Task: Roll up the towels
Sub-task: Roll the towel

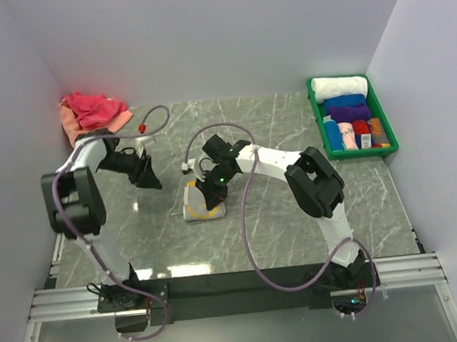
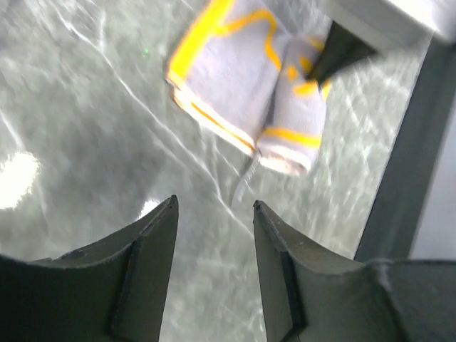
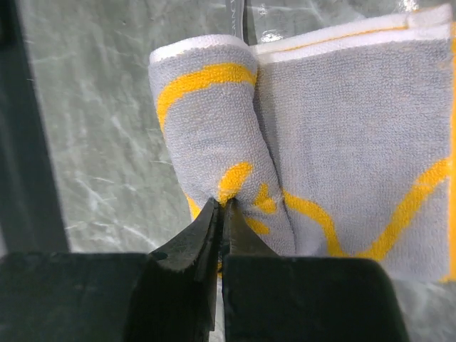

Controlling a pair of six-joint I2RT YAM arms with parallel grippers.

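Observation:
A grey towel with yellow stripes (image 1: 203, 203) lies on the marble table, partly rolled. In the right wrist view its rolled part (image 3: 214, 135) sits left of the flat part (image 3: 356, 142). My right gripper (image 3: 226, 206) is shut on the near end of the roll, pinching the cloth. It shows over the towel in the top view (image 1: 212, 190). My left gripper (image 2: 214, 206) is open and empty, above bare table to the left of the towel (image 2: 242, 78). In the top view it hangs at the left (image 1: 151, 178).
A pink and red heap of towels (image 1: 91, 111) lies at the back left corner. A green tray (image 1: 319, 123) at the back right holds several rolled towels. Cables loop over the table. White walls stand on three sides.

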